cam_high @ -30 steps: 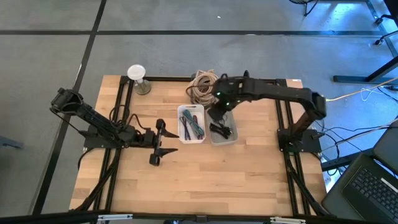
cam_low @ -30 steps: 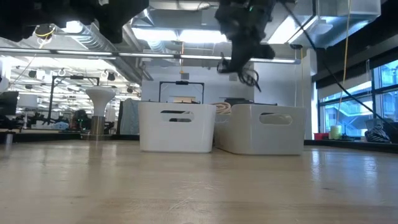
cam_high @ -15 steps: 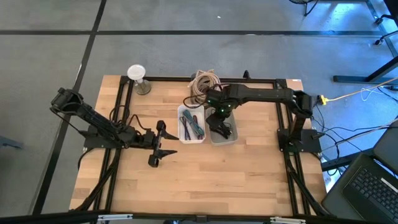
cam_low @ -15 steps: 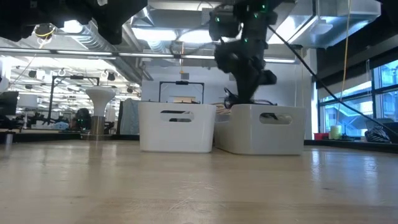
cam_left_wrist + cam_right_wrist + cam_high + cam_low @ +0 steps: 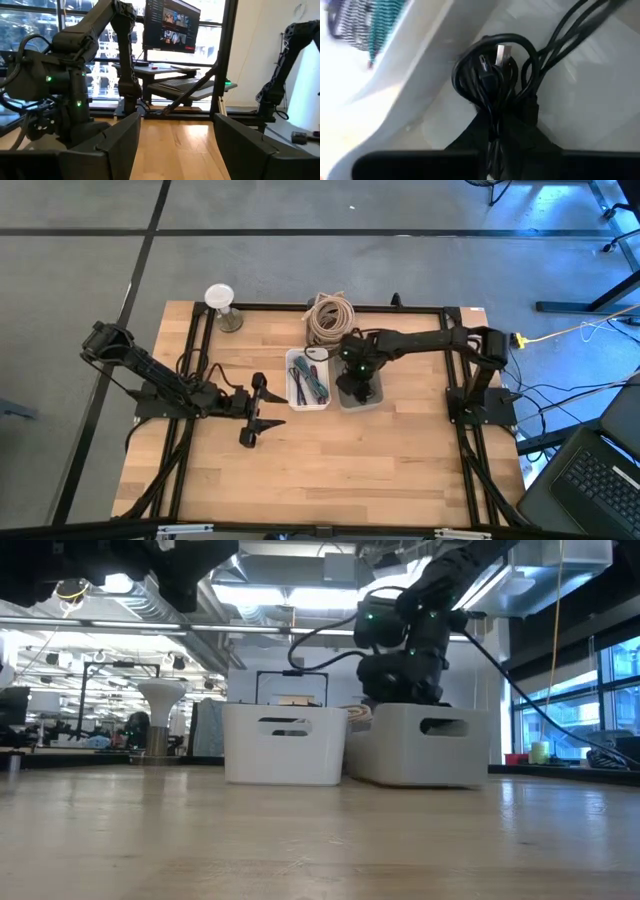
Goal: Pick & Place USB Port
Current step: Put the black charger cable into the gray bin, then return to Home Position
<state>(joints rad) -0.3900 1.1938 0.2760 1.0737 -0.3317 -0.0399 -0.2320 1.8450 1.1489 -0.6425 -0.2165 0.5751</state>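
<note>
Two white bins stand side by side mid-table. The left bin [image 5: 308, 380] holds blue and green braided cables. My right gripper [image 5: 357, 383] points down into the right bin [image 5: 372, 402], shut on a bundle of black USB cable [image 5: 490, 80] whose silver plug [image 5: 503, 52] sticks out of the loops. In the low view the right bin's wall [image 5: 420, 745] hides the fingers; only the wrist [image 5: 405, 665] shows above the rim. My left gripper [image 5: 250, 412] waits open, level above the table, left of the bins. My right gripper pinches the black cable bundle between its two fingers [image 5: 470, 137], where several strands are gathered [image 5: 496, 117]. The fingers come from above, pointing steeply down into the bin. The loops and the plug spread out beyond the fingertips over the bin's white floor [image 5: 590, 100].
A coil of beige rope [image 5: 328, 315] lies at the table's far edge behind the bins. A white-topped stand [image 5: 222, 305] is at the far left. Bare wooden table [image 5: 330, 470] stretches in front of the bins.
My right gripper has gone down from above the right bin into it, tipping more steeply downward and staying shut. The black cable, which hung clear above the bin's rim, is now inside the bin.
</note>
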